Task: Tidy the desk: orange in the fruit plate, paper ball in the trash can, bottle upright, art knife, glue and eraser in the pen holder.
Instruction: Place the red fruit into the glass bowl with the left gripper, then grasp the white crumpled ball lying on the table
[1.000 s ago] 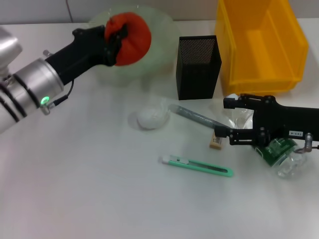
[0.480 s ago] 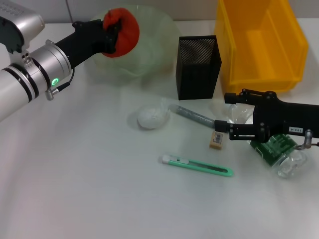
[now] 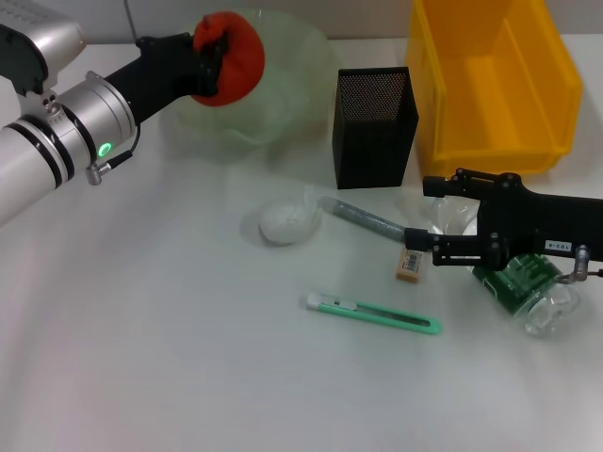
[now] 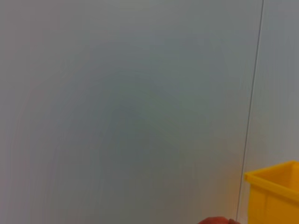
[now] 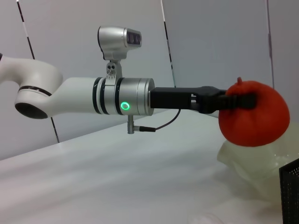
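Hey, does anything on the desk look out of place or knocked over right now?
Yes. The bottle lies on its side under the right gripper. The knife, eraser, glue stick and paper ball are loose on the table. The left gripper holds the orange above the plate.

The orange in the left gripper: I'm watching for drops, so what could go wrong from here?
1. The left gripper holds the round red-orange fruit above the pale green translucent fruit plate, not resting in it; released here, it might bounce or roll out.
2. The right gripper hovers above the table by the clear plastic bottle with a green label, close to the small tan eraser; if lowered, it could nudge the eraser.
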Controlling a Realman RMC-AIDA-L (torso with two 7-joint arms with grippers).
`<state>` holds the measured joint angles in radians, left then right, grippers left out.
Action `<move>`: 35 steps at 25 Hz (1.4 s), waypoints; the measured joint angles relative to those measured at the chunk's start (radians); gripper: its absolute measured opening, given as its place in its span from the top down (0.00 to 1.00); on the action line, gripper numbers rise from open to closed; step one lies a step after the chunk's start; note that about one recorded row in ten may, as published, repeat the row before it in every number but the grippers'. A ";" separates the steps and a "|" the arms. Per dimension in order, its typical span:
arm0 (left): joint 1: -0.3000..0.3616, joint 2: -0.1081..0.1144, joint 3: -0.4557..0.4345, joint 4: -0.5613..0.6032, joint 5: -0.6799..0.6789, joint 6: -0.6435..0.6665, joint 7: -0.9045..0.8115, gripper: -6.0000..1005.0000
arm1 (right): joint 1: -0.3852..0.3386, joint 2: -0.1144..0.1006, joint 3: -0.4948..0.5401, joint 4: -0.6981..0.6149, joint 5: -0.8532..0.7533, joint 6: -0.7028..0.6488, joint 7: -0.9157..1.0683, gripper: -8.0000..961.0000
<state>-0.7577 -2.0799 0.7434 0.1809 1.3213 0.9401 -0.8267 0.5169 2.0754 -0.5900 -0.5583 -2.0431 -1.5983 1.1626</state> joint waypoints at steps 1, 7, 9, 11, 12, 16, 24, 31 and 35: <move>0.000 0.000 0.000 0.000 -0.002 0.001 0.000 0.88 | 0.000 0.000 -0.001 0.000 0.000 0.000 0.000 0.17; -0.001 0.000 -0.001 -0.004 -0.025 -0.001 0.000 0.85 | 0.000 0.000 -0.003 0.001 0.000 0.000 0.000 0.17; -0.001 0.000 -0.001 -0.015 -0.053 -0.003 0.000 0.84 | 0.000 0.000 -0.003 0.001 0.000 0.000 0.000 0.17; -0.002 0.000 -0.001 -0.021 -0.061 -0.004 0.000 0.83 | 0.000 0.000 -0.003 0.002 0.000 0.000 0.000 0.17; -0.002 0.000 -0.001 -0.021 -0.061 -0.004 0.000 0.83 | 0.000 0.000 -0.003 0.001 0.000 0.000 0.000 0.17; -0.002 0.000 -0.001 -0.023 -0.062 -0.005 0.000 0.79 | 0.000 0.000 -0.002 0.002 0.000 0.000 0.000 0.17; -0.002 0.000 -0.001 -0.023 -0.062 -0.006 0.000 0.67 | 0.002 0.000 -0.002 0.002 0.000 0.000 0.000 0.17; 0.000 0.000 -0.001 -0.021 -0.062 0.001 0.000 0.27 | 0.002 0.000 0.001 0.001 0.000 0.000 0.000 0.18; 0.001 0.000 -0.001 -0.021 -0.062 0.004 0.000 0.23 | 0.002 0.000 0.000 0.001 0.000 0.000 0.000 0.18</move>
<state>-0.7572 -2.0800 0.7425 0.1603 1.2593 0.9442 -0.8268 0.5185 2.0755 -0.5905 -0.5569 -2.0432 -1.5984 1.1626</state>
